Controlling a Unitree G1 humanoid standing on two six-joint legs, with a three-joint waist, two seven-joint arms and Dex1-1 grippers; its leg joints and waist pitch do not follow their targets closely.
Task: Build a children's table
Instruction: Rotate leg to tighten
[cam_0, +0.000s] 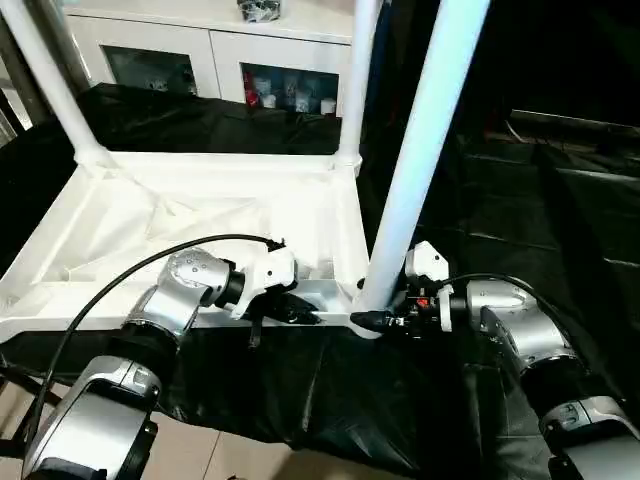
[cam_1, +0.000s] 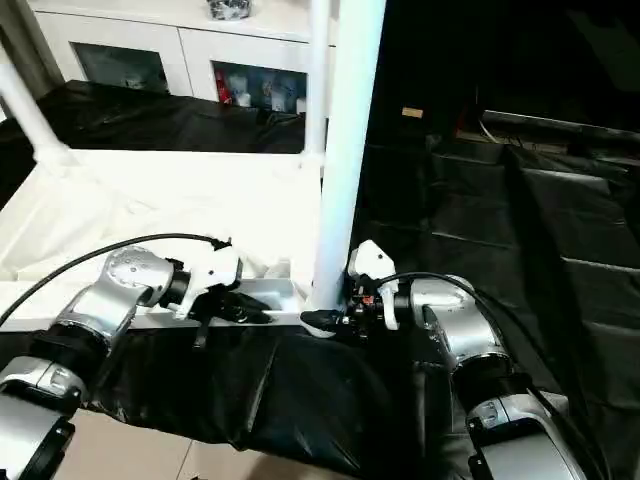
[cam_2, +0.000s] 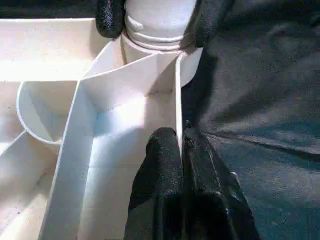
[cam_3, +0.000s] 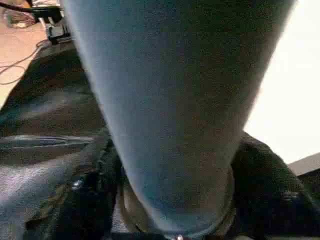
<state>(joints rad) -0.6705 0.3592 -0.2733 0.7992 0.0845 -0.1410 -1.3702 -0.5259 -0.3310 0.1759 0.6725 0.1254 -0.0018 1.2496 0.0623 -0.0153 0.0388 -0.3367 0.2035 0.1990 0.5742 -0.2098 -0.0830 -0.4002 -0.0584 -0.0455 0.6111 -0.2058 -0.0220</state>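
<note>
Nearest you are the two silver forearms, reaching in from the bottom edge onto the black sheet (cam_0: 520, 200) that covers the work surface. Your left gripper (cam_2: 181, 150) has its two black fingers pressed together on the thin raised rim of the table top (cam_0: 120, 215), pinching that wall along the near edge, just left of the near right corner socket. The top lies upside down on the sheet, ribs facing up. Your right gripper (cam_0: 372, 320) sits at that same corner, its fingers (cam_2: 111, 17) spread to either side of the base of the near leg (cam_0: 420, 140), right where the leg enters the socket; the leg stands upright between them, and you can see the fingers close against it. Two more legs (cam_0: 355, 75) rise from the far corners. A white cabinet (cam_0: 215, 50) stands behind.
</note>
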